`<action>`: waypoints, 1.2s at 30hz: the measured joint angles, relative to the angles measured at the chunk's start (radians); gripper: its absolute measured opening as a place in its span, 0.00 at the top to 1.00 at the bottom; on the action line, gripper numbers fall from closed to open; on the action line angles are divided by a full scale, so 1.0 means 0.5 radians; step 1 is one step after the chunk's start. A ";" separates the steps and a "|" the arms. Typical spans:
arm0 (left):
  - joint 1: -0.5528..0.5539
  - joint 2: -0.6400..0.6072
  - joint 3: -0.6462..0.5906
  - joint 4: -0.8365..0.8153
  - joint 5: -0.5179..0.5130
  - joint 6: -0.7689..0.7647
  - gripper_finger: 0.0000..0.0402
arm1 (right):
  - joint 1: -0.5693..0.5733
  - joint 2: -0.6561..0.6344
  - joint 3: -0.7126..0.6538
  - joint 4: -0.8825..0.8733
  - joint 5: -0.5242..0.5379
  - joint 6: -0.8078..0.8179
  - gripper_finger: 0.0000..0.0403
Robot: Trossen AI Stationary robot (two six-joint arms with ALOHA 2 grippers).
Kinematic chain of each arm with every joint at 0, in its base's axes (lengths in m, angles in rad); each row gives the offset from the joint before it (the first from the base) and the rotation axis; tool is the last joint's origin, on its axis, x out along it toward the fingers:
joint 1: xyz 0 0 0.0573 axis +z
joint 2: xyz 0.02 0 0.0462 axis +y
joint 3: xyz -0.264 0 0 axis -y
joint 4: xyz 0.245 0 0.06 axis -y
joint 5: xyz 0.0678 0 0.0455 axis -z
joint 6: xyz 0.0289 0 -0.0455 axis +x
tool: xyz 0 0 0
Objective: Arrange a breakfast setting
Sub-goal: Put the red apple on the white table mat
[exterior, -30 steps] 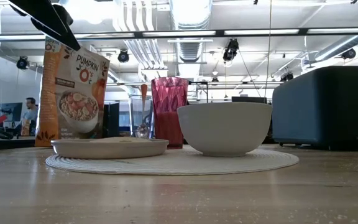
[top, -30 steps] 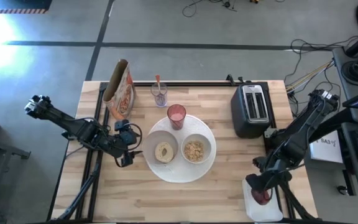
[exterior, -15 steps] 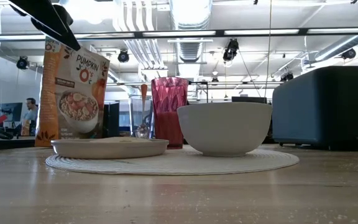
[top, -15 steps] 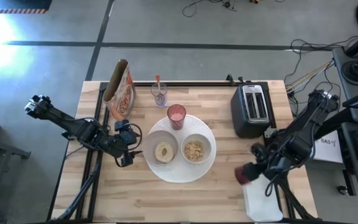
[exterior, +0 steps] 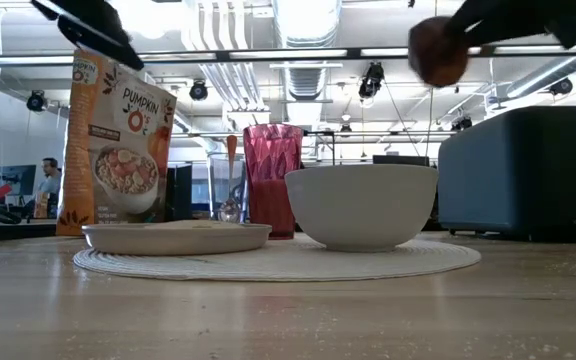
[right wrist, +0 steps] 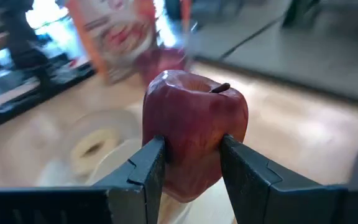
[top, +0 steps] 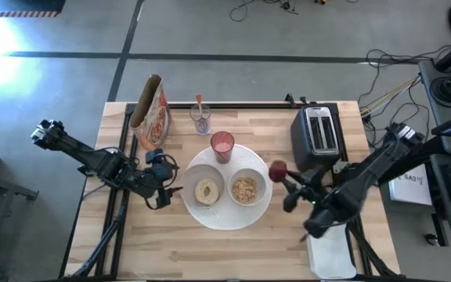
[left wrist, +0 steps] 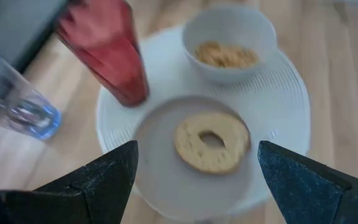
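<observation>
A large white plate carries a bowl with a bagel, a bowl of cereal and a pink tumbler at its far rim. My right gripper hovers by the plate's right rim, shut on a red apple; in the low view the apple hangs high above the table. An orange-handled spoon stands in a clear glass behind the tumbler. My left gripper waits open, left of the plate, aimed at the bagel. My right gripper pinches the apple's two opposite sides between its two fingers, on the lower half of the fruit. The fingers come in slanting from the table's near right. The apple is lifted clear, roughly upright, its stem up.
A black toaster stands at the far right, close behind my right arm. A white tray lies at the near right edge. A cereal bag stands at the far left. Bare wood lies in front of the plate.
My right gripper has carried the apple up off the white tray and toward the far left, to the plate's right rim, turning its wrist strongly on the way. The apple is now lifted clear, high above the table. My left gripper stays put.
</observation>
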 joint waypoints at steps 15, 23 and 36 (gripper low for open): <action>0.002 0.000 0.000 0.047 -0.352 -0.207 0.22 | -0.789 0.528 -0.003 0.134 0.159 0.076 0.67; 0.002 -0.002 0.000 0.045 -0.457 -0.125 0.22 | -1.033 0.764 -0.003 0.853 0.085 -0.385 0.67; 0.002 -0.002 0.000 0.052 -0.460 -0.137 0.22 | -1.077 0.796 -0.003 1.244 -0.264 -0.923 0.67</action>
